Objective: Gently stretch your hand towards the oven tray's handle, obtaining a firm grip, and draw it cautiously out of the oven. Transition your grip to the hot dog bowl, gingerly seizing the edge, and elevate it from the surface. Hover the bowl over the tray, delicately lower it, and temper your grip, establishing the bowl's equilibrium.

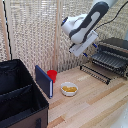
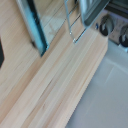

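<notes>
The oven point(image 1: 116, 50) stands on the wooden table at the exterior view's right, its door point(image 1: 96, 73) dropped open. The oven tray point(image 1: 109, 60), a dark wire rack, lies in the opening. The hot dog bowl point(image 1: 69, 89), white with yellowish food, sits on the table in front of the red cup. My gripper point(image 1: 84, 51) hangs in the air to the left of the oven's front, above the open door and touching nothing. Its fingers are wide open. The blurred wrist view shows the door's bar point(image 2: 35, 30), the oven's knobs point(image 2: 106, 25) and no fingers.
A red cup point(image 1: 52, 75) and an upright blue book point(image 1: 43, 81) stand behind the bowl. A big black fabric bin point(image 1: 20, 97) fills the exterior view's left. A slatted screen backs the table point(image 1: 95, 102). The table's edge point(image 2: 85, 85) borders a pale surface.
</notes>
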